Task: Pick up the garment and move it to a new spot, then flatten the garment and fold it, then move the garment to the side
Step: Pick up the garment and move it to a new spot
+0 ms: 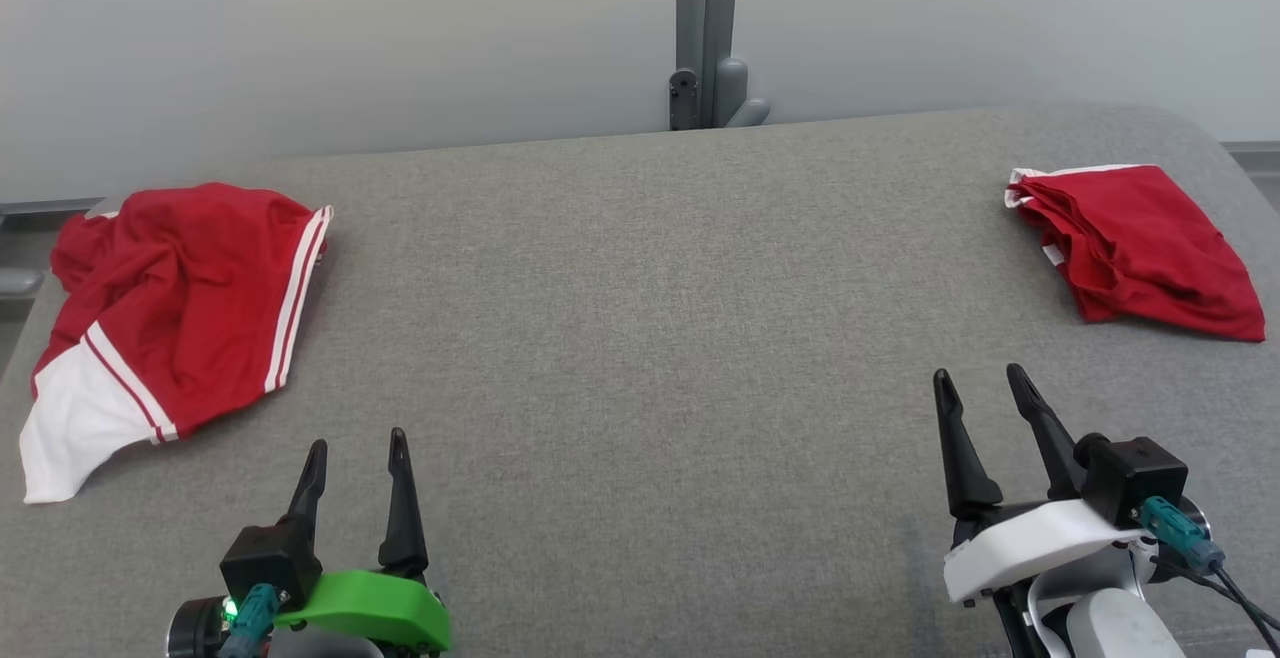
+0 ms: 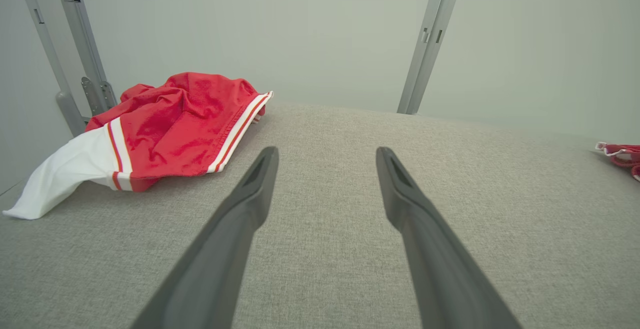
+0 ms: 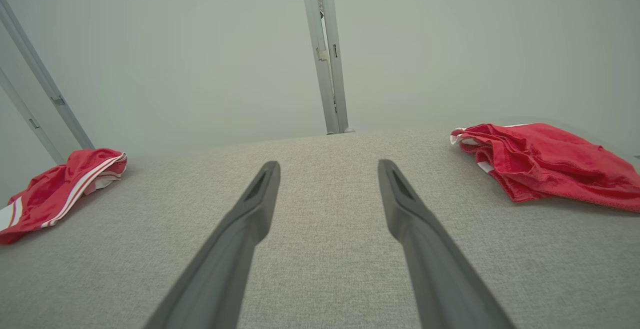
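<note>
The left pincer (image 1: pixel 357 438) and right pincer (image 1: pixel 978 372) are held wide open, empty, over the table (image 1: pixel 640 288), one garment (image 1: pixel 180 308) heaped at its left edge and another at its right.

Prob. lab: blank walls (image 1: pixel 300 38), alu post (image 1: pixel 707 28), grey fabric bench (image 1: pixel 640 338).

A grey fabric-covered desk (image 1: pixel 640 338) spreads across the lower frame, a plain pale wall (image 1: pixel 300 38) stands behind it, and a grey metal post (image 1: pixel 707 28) rises at top centre.
</note>
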Motion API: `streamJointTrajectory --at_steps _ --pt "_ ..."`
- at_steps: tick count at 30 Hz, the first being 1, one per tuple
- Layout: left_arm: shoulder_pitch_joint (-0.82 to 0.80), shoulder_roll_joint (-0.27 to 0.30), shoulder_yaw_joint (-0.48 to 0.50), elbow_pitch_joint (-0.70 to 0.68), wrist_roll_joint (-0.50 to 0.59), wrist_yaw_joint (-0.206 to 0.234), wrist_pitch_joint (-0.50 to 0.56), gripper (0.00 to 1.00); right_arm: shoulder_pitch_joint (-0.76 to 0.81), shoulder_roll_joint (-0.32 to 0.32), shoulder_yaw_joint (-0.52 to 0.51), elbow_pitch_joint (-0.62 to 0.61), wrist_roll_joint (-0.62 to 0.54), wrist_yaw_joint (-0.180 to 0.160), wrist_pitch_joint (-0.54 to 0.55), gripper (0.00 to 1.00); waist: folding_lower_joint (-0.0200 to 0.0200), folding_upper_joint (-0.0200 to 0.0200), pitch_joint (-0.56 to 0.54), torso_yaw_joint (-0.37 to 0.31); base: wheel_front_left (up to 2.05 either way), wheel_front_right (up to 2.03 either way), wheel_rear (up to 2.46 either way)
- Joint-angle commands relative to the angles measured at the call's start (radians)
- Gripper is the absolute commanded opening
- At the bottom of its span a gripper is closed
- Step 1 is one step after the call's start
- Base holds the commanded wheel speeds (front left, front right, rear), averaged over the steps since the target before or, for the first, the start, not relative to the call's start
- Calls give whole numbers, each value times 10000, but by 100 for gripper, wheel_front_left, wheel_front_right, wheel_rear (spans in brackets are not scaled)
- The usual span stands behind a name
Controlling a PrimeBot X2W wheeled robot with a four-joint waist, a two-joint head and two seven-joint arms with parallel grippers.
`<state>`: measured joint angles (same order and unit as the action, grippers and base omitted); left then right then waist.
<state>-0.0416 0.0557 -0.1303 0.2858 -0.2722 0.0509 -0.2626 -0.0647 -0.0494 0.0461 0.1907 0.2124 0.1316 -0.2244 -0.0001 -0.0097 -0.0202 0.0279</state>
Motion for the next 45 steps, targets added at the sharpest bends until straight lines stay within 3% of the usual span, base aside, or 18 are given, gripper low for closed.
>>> streamJointTrajectory --at_steps 1,8,22,31,45 --pt "111 7 21 7 29 -39 -32 100 137 -23 -10 -42 37 -16 15 100 1 97 -32 85 0 0 0" --pt "69 1 27 -39 98 -28 -32 100 263 -24 -55 -118 45 -16 5 100 1 97 -134 931 0 0 0" --pt "318 273 497 -348 147 60 -22 100 233 -22 313 -263 278 -16 -94 100 1 97 -217 4690 0 0 0" --pt "927 169 1123 -1205 -11 347 -20 100 -578 -33 1112 69 249 -18 -10 100 1 97 256 5009 0 0 0" --pt "709 113 879 -1102 131 76 -17 100 -519 -29 690 133 49 -16 -89 100 1 97 437 5053 0 0 0"
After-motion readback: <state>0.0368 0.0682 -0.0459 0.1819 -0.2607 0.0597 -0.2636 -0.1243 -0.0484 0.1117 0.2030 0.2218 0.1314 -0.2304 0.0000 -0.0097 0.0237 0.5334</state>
